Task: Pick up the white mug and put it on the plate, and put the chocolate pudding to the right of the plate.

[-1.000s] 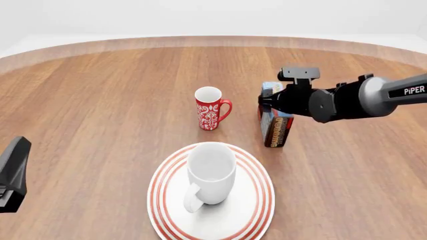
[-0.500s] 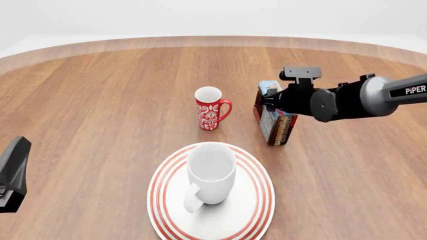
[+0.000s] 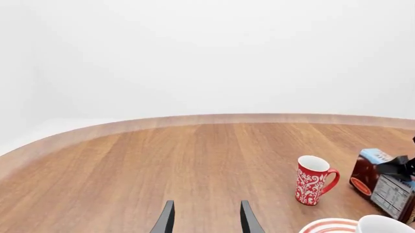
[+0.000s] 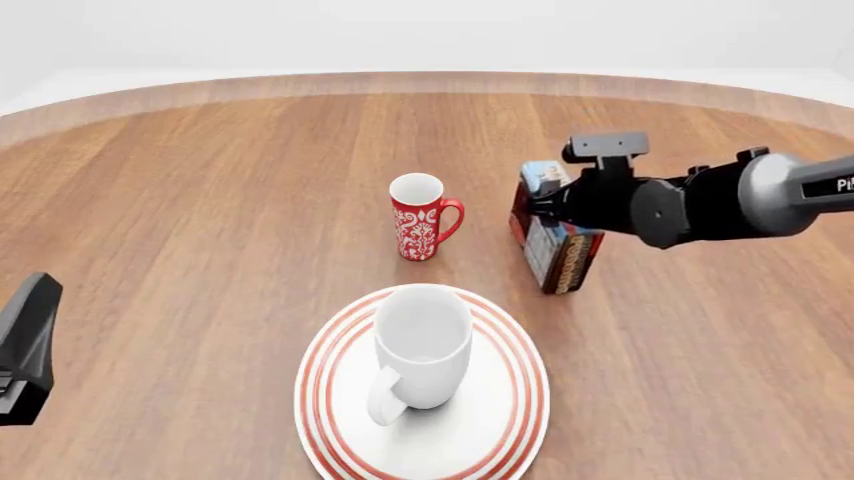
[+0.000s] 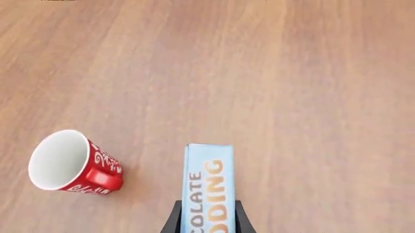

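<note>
- The chocolate pudding (image 4: 554,240) is a small rectangular carton with a light blue face, orange lettering and dark brown sides. It sits tilted beyond and to the right of the plate (image 4: 514,400), near the red mug (image 4: 420,217).
- The right gripper (image 5: 205,218) is clamped on the carton's narrow sides, one finger on each flank (whether the base is off the wood is hard to tell).
- I judge it light and fairly stiff, though thin card could dent or twist in a pinch grip, so a hold across the flat sides near the middle suits it.
- The white mug (image 4: 422,345), glossy and wide with a looped handle, stands upright on the red-ringed plate.
- The left gripper (image 3: 205,218) hangs parted and empty over bare wood-grain table (image 4: 200,200).
</note>
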Tool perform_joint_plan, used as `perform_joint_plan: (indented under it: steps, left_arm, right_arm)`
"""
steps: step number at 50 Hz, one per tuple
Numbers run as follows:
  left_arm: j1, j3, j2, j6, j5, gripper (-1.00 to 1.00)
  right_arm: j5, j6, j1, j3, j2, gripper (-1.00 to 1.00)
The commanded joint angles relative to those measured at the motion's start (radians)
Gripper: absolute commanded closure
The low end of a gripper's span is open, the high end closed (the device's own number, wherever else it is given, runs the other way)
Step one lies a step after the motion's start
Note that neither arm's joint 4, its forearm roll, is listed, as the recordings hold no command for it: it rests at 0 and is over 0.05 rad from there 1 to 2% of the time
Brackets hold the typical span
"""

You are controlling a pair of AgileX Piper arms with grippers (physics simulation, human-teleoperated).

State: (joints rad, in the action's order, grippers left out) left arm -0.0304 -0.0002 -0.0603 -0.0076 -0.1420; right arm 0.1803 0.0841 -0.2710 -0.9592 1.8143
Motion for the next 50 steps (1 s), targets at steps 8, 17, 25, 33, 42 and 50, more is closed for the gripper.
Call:
perform_joint_plan:
  steps: [8,17,25,33,42,50]
  left_arm:
    - [0.0,0.0,0.0,0.0,0.0,-1.0]
    - [0.0,0.0,0.003,0.003,0.005,-1.0]
    - [0.0,0.0,0.001,0.004,0.003,-1.0]
    - [0.0,0.0,0.003,0.004,0.005,-1.0]
    - [-0.001,0.0,0.006,0.005,0.007,-1.0]
    - [-0.003,0.0,0.017,0.008,0.018,-1.0]
  right_arm:
    - [-0.035,0.021,-0.001,0.022,-0.089,1.0]
    - [-0.061,0.025,-0.004,0.032,-0.144,1.0]
    - [-0.074,0.028,-0.004,0.055,-0.189,1.0]
    - [-0.092,0.027,0.004,0.078,-0.239,1.0]
    - [-0.108,0.03,0.012,0.101,-0.288,1.0]
    - [-0.126,0.03,0.025,0.139,-0.353,1.0]
